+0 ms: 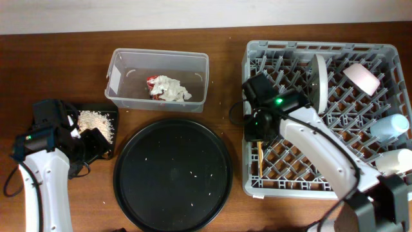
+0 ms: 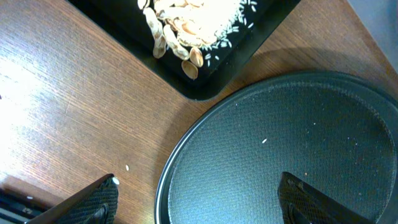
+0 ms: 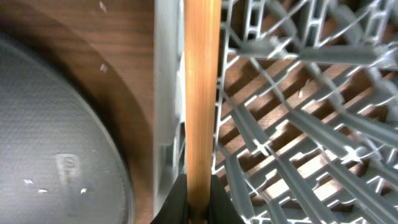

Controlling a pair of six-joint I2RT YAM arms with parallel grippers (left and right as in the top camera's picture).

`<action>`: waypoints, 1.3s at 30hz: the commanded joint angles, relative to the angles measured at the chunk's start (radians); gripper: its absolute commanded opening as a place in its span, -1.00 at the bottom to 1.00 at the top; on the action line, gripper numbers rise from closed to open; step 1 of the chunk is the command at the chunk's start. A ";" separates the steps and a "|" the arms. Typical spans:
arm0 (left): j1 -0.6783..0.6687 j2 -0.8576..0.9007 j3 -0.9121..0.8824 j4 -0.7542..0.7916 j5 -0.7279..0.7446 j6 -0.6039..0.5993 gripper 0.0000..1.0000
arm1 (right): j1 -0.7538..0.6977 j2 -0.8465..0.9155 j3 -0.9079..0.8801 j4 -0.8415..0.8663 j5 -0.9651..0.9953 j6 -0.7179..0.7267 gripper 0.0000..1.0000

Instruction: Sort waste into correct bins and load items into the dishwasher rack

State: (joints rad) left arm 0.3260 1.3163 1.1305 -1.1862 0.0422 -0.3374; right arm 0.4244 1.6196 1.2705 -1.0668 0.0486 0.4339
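Note:
My right gripper [image 1: 259, 134] [image 3: 199, 200] is shut on a wooden chopstick [image 3: 202, 93], which points down along the inside of the left wall of the grey dishwasher rack [image 1: 252, 96] [image 3: 298, 130]. The chopstick's tip [image 1: 259, 161] shows below the gripper. In the rack stand a white plate [image 1: 318, 80], a pink bowl [image 1: 360, 77], a light blue cup [image 1: 389, 127] and a white cup [image 1: 399, 161]. My left gripper [image 1: 96, 145] [image 2: 199, 205] is open and empty over the round tray's left rim. The clear tub [image 1: 119, 64] holds tissues [image 1: 170, 89] and a red wrapper [image 1: 151, 82]. The flat black tray [image 1: 109, 115] [image 2: 205, 81] holds the beige food heap [image 1: 95, 121] [image 2: 186, 18].
A large round black tray [image 1: 172, 174] [image 2: 280, 143] [image 3: 56, 155] with a few white crumbs lies between the two arms, close to the rack's left wall. A strip of bare wood separates them. The right arm reaches across the rack's lower half.

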 commanded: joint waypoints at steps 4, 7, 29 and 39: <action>0.004 -0.014 0.013 -0.003 0.007 -0.006 0.64 | -0.002 0.045 -0.063 0.101 0.043 -0.012 -0.40; 0.004 -0.014 0.013 -0.004 0.007 -0.006 0.64 | -0.002 0.021 0.008 0.039 0.072 -0.041 -0.19; -0.493 -0.512 -0.209 0.196 -0.110 0.174 0.98 | -0.642 -0.741 -0.304 0.047 -0.165 -0.322 0.85; -0.493 -0.868 -0.346 0.272 -0.118 0.174 0.99 | -0.642 -0.999 -0.399 0.069 -0.165 -0.322 0.97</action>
State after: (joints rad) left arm -0.1688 0.4534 0.7918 -0.9154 -0.0647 -0.1761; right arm -0.2153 0.6209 0.8776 -1.0012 -0.1146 0.1158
